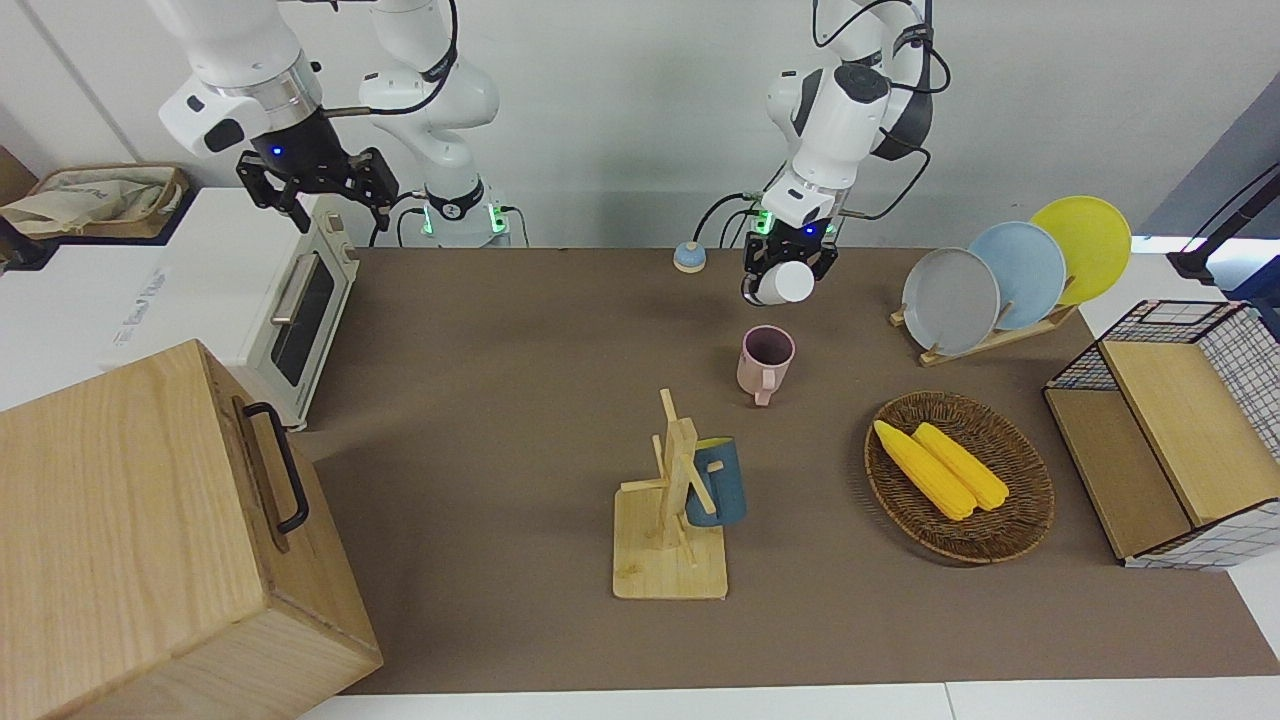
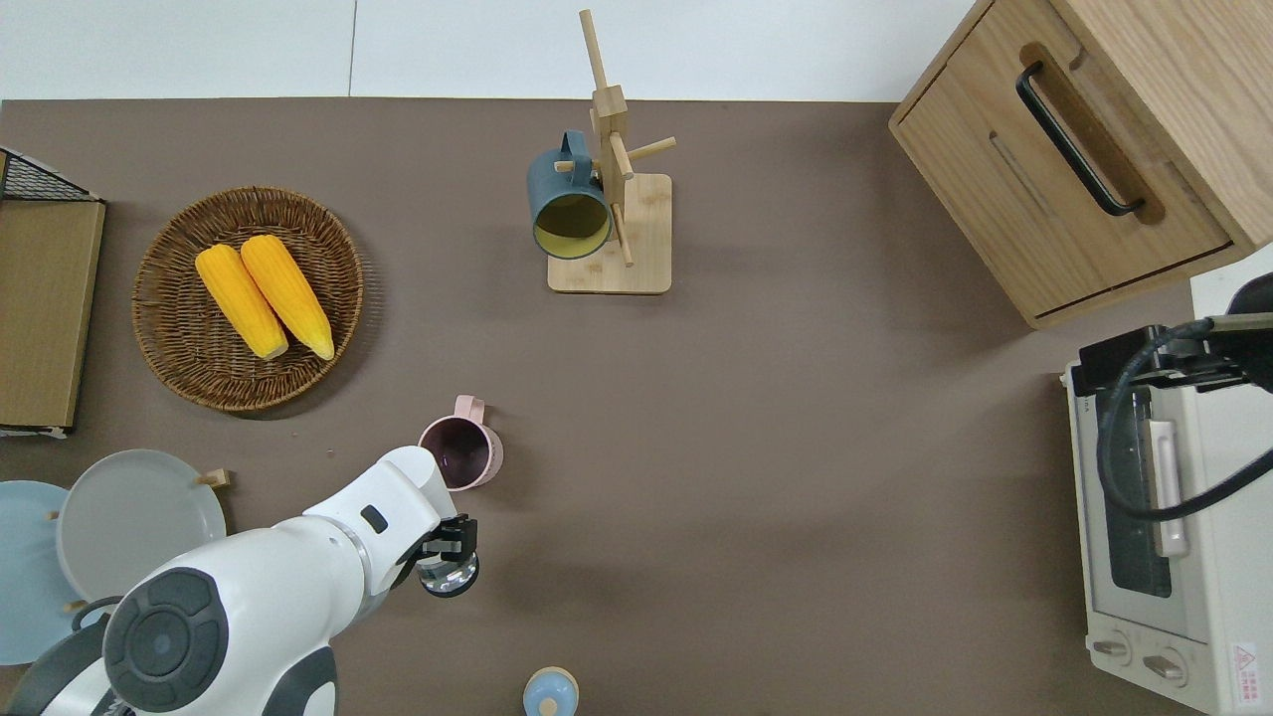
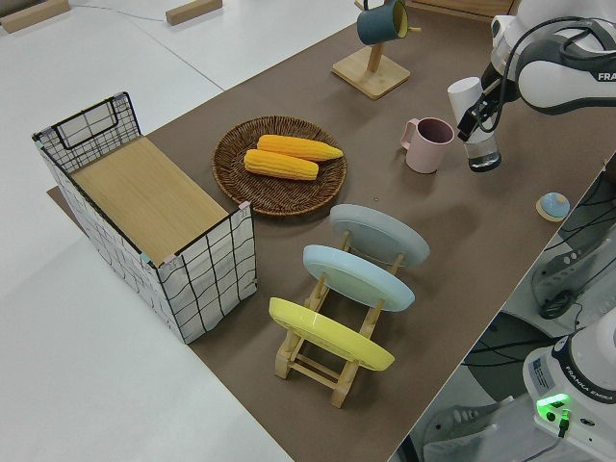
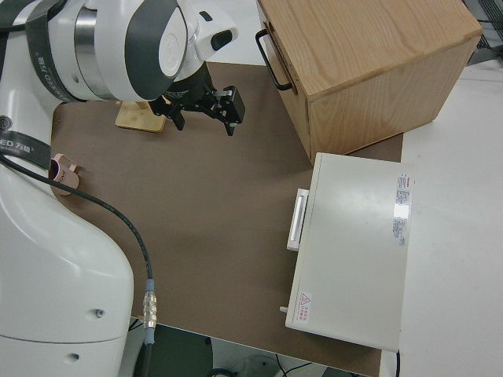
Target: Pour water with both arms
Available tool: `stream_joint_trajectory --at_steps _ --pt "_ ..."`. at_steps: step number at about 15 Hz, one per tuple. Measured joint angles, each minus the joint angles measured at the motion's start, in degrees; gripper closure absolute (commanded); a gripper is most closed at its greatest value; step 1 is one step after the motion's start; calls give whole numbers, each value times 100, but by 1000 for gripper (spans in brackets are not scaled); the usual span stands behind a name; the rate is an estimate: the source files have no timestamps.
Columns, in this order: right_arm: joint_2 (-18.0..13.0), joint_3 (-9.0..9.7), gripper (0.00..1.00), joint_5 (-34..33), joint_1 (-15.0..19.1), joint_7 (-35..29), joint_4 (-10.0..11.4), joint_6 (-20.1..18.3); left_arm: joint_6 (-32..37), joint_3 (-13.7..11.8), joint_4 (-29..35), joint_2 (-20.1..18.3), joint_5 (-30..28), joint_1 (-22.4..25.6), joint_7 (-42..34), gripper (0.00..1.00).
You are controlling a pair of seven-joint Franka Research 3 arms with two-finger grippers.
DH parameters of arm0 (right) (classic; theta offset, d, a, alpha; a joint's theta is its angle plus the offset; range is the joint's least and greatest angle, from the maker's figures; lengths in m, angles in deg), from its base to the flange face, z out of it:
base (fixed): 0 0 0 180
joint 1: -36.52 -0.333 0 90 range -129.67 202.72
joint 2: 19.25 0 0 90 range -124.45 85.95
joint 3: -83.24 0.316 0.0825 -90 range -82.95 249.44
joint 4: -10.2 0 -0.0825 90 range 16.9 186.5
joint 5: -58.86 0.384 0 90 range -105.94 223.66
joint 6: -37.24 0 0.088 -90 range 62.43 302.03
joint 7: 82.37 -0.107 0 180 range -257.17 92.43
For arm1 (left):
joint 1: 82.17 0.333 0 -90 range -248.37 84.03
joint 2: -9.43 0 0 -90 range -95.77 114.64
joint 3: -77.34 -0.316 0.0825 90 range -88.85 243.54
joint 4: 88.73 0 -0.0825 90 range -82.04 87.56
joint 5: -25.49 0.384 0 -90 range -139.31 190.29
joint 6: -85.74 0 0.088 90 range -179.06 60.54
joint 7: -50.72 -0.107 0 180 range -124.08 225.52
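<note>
Left arm holds a bottle up beside the pink mug; right arm parked.

The left end effector (image 1: 784, 268) is closed around a small clear bottle with a white cap (image 3: 474, 125), held in the air over bare bench (image 2: 756, 418) just nearer the robots than the pink mug (image 2: 462, 452). In the side view the bottle hangs with its white cap uppermost, tilted a little toward the mug. The mug stands upright on the bench, its handle pointing away from the robots. Farther from the robots, a blue mug (image 2: 569, 204) hangs on a wooden mug stand (image 2: 622, 224); toward the left arm's end lie a wicker basket (image 2: 174, 328) with two corn cobs (image 2: 264, 296) and a plate rack (image 3: 332, 337). The right end effector (image 1: 318, 185) has its fingers spread wide and holds nothing.
</note>
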Motion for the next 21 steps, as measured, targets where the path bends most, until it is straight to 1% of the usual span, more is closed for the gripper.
stream_joint_trajectory --at_steps 4,8,13,16,21 --pt "0 41 13 15 -51 0 0 0 100 -4 -20 132 15 4 0 1000" --pt "0 37 13 17 -50 0 0 0 541 -12 -243 276 115 15 19 1000" --pt "0 7 13 17 -41 0 0 1 1248 -33 -901 729 348 17 145 1000" --pt "0 21 13 23 -46 0 1 1 1469 -35 -1148 1008 399 18 151 1000" --pt "0 18 13 24 -45 0 1 1 1922 -35 -1492 1360 444 19 157 1000"
